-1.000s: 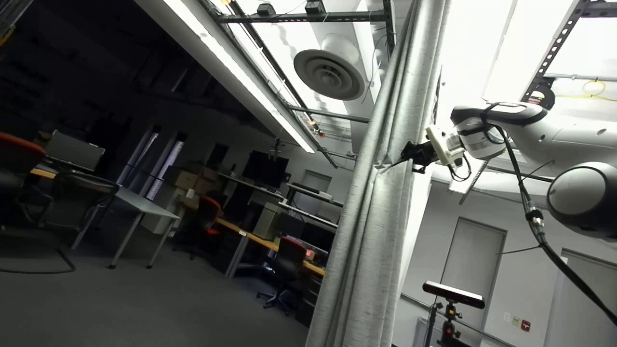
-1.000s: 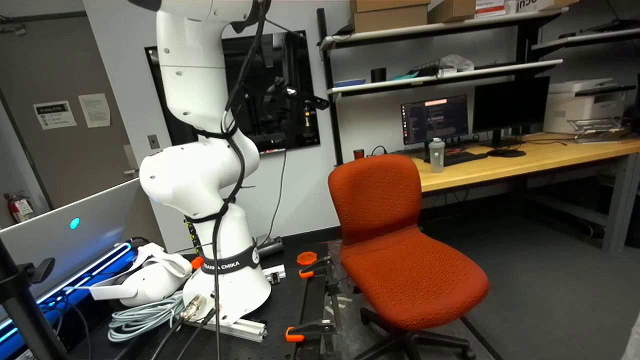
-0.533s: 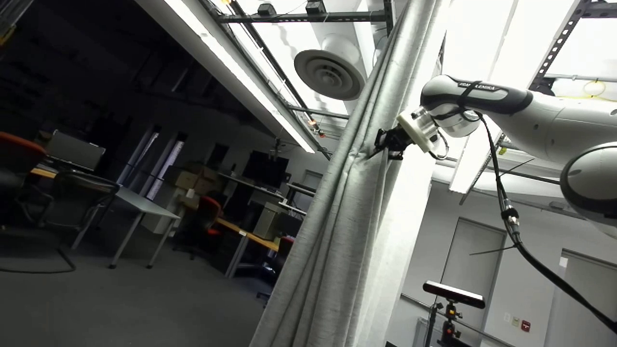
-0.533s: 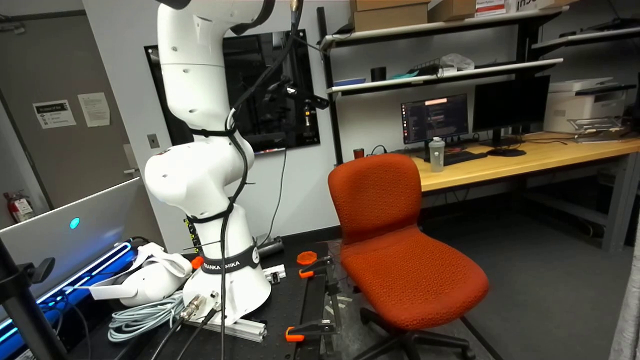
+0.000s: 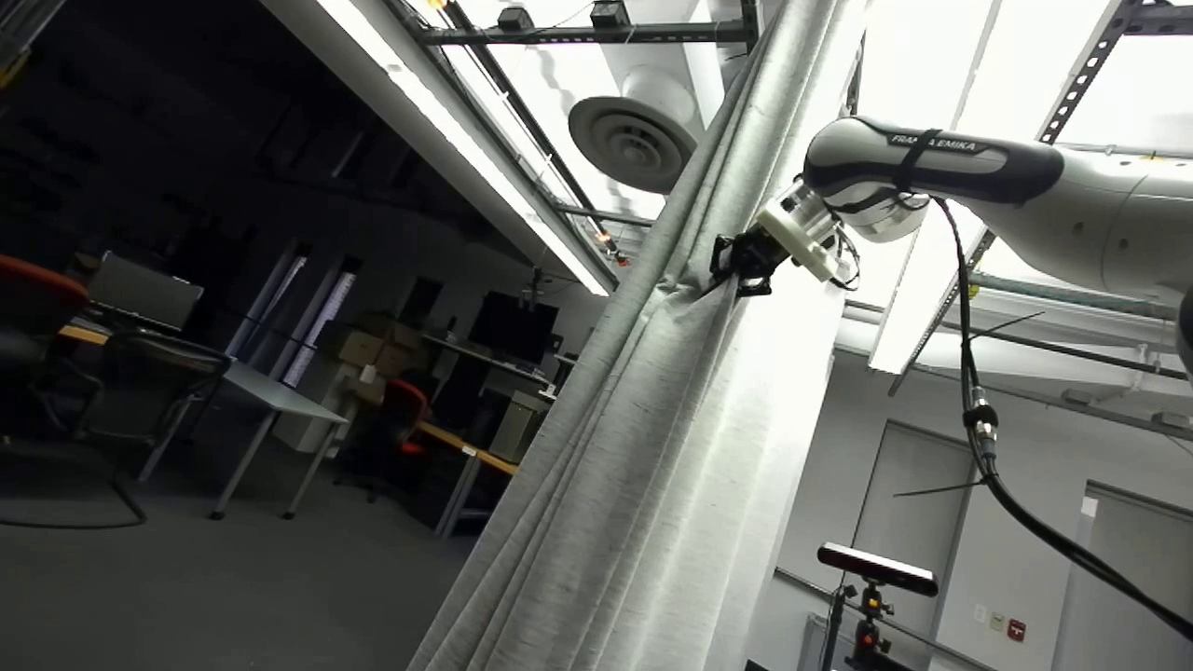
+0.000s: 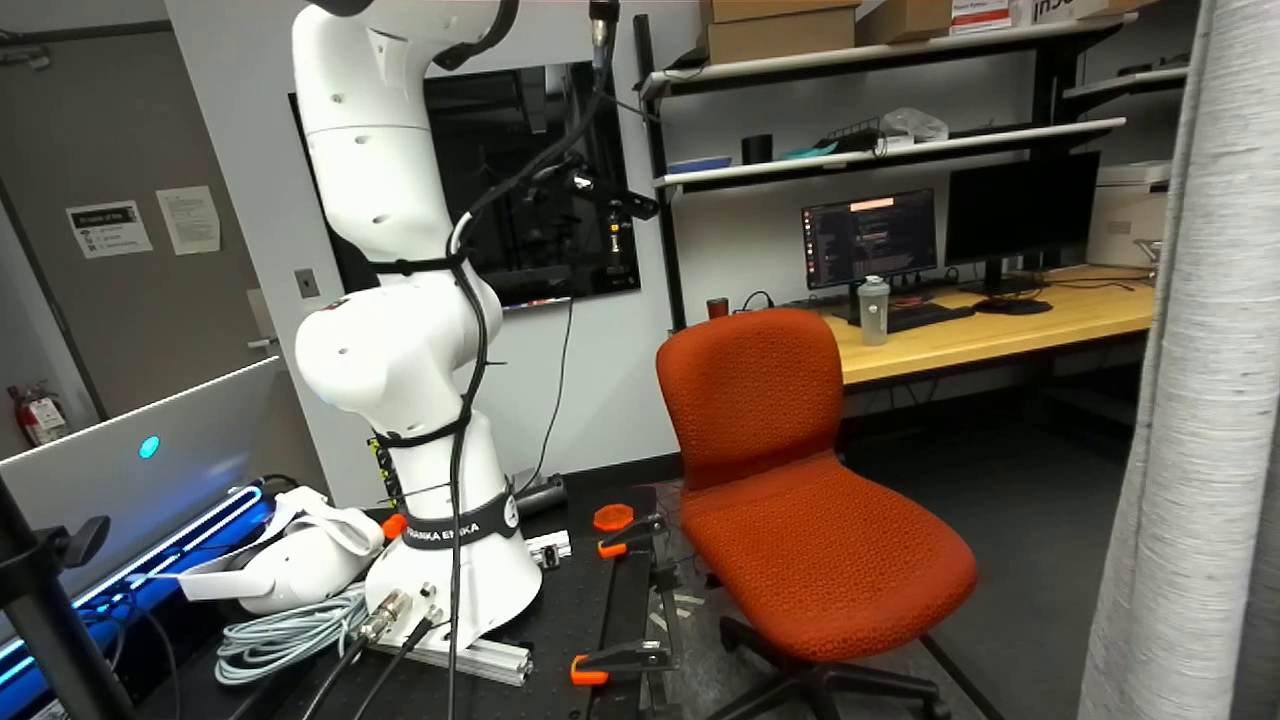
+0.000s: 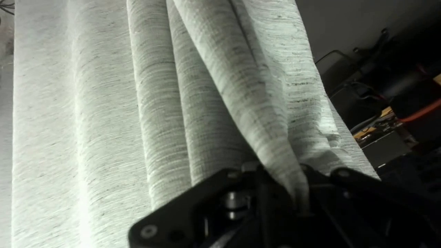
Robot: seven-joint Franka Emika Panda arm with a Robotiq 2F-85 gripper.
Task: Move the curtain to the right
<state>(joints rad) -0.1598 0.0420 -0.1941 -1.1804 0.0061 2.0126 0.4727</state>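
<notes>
Gripping a bunched fold of the curtain [image 5: 643, 438], the jaws pinched fabric between them; the curtain hung in long pleats, hiding part of the wooden counter [image 6: 1000, 332] in an exterior view.

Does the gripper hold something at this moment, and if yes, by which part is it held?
The gripper holds the curtain by a narrow fold, pinched between its jaws; in the wrist view, more curtain shows on both sides.
</notes>
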